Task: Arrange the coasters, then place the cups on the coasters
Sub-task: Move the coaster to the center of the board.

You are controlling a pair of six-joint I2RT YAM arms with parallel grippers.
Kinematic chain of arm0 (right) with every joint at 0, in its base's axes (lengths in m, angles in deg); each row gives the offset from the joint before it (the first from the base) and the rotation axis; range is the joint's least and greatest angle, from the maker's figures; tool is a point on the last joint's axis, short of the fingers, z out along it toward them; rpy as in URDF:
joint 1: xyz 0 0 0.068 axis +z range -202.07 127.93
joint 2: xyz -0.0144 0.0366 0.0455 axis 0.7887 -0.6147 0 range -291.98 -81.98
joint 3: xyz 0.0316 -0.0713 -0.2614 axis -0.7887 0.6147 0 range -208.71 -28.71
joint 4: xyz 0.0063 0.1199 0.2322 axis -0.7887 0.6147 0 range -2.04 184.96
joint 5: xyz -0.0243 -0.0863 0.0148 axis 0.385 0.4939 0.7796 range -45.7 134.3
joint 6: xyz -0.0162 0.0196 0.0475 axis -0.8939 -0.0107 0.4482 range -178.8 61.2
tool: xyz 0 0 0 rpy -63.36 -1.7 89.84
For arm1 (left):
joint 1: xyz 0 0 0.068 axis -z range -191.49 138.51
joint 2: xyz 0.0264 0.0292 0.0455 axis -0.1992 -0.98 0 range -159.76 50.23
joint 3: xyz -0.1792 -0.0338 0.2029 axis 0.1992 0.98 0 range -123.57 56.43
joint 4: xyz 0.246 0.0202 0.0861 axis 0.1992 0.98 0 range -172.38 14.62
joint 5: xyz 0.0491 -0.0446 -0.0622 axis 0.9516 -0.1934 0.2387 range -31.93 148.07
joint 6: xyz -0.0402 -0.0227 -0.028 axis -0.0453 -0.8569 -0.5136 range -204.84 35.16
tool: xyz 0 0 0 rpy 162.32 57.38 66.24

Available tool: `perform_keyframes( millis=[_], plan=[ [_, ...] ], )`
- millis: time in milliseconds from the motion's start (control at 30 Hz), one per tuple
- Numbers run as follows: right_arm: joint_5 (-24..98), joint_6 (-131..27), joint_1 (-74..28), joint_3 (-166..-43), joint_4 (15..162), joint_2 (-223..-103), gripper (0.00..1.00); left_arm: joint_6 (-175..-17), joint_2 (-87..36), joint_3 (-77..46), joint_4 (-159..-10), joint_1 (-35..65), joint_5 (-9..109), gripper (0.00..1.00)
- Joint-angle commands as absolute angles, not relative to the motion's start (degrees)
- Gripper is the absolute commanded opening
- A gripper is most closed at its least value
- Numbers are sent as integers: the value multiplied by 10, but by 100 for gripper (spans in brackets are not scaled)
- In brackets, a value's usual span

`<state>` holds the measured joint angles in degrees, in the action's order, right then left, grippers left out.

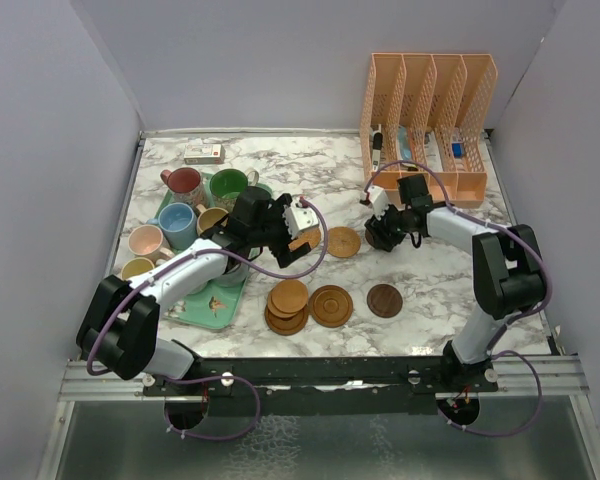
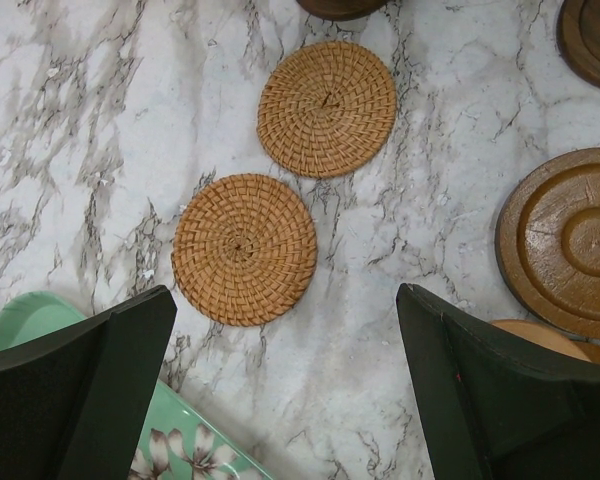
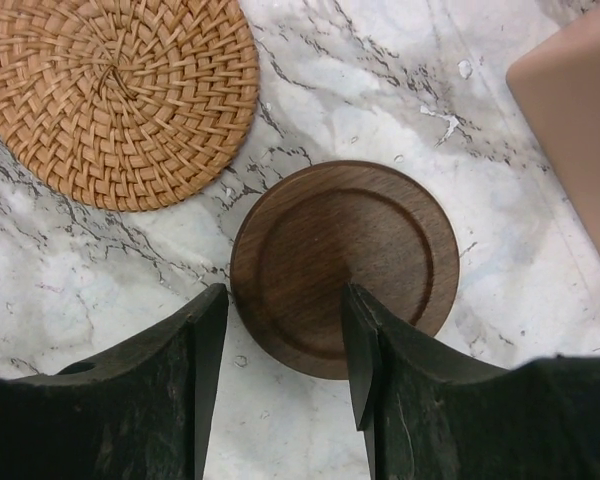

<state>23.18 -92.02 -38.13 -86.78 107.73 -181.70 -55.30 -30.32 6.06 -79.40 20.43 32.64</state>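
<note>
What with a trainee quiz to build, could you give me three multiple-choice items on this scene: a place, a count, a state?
1. Where is the stack of coasters?
A. In the file rack
B. On a mug
C. On the table, right of the tray

2. How many woven coasters does the left wrist view show?
A. One
B. Two
C. Four

3. The left end effector is:
A. Wide open, empty
B. Shut on a mug
C. Shut on a coaster

Answers:
1 C: the top view shows it beside the tray.
2 B: two woven discs show there.
3 A: its jaws stand far apart, with nothing between them.
</note>
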Motion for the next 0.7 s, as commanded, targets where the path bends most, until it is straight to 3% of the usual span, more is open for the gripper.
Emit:
perform_keyframes(
  millis=[0,200,667],
  plan=[
    [195,-912,-379,-892,1097,-1799,52,-545,-281,67,-810,201,326,97],
    [122,-910,-374,-909,1117,-1781,61,-548,-280,68,-811,199,327,97],
    [152,-892,-279,-935,1082,-1829,63,-568,-264,70,-820,165,319,98]
  ],
)
